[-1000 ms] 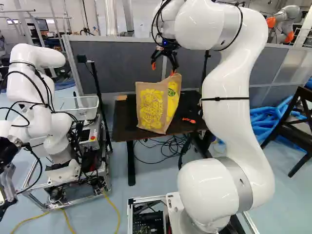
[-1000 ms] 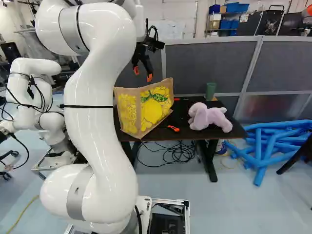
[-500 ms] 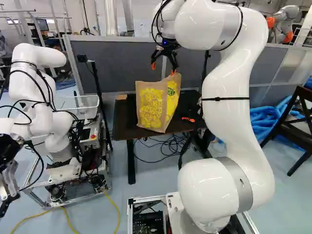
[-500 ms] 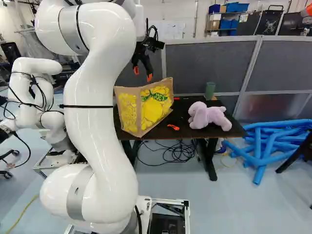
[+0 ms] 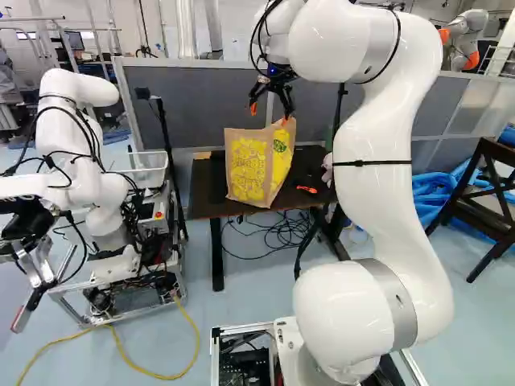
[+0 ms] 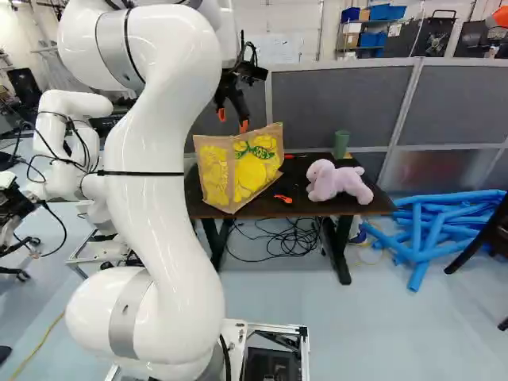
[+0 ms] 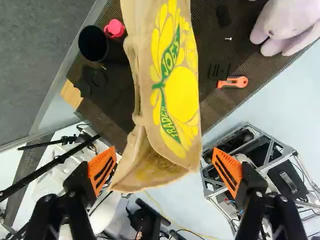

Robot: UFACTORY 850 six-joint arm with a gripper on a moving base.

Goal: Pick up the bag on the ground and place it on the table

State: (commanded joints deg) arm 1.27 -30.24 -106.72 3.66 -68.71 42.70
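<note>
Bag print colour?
The bag is brown with yellow fruit print and green lettering band; clearest in the wrist view.

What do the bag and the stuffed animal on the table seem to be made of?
The bag looks like matte brown paper, creased and stiff-edged, with yellow and green print. The stuffed animal seems soft fabric, probably plush, given its fuzzy lilac surface.

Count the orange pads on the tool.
2. In the wrist view, one orange pad stands on the cup's side of the bag, the other on the orange-handled item's side. Neither pad is hidden.
</note>
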